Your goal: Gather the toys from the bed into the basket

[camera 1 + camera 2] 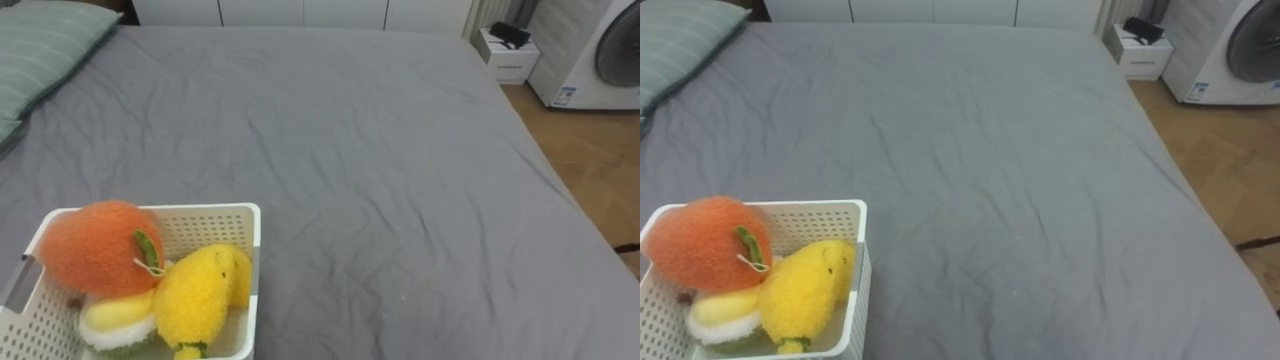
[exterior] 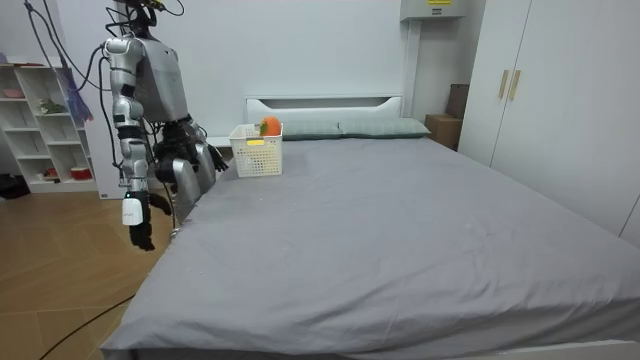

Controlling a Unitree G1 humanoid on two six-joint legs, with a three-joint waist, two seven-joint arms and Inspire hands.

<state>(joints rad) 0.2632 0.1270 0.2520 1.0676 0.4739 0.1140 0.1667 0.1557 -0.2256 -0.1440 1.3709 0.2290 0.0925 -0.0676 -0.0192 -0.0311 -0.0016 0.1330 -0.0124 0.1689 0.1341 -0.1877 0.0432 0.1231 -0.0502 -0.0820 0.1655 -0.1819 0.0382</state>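
A white slatted basket stands on the grey bed, at the lower left of the eye views. In it lie a round orange plush, a yellow plush and a pale yellow and white one. In the room view I stand at the bedside on the room view's left, with the basket just beyond me. My left hand hangs near the bed's edge beside the basket, fingers relaxed. My right hand hangs low at my side, fingers loose, holding nothing.
A striped green pillow lies at the bed's far left. Past the bed's right edge are wooden floor, a small white stand and a washing machine. A toy shelf stands behind me and a wardrobe across the room.
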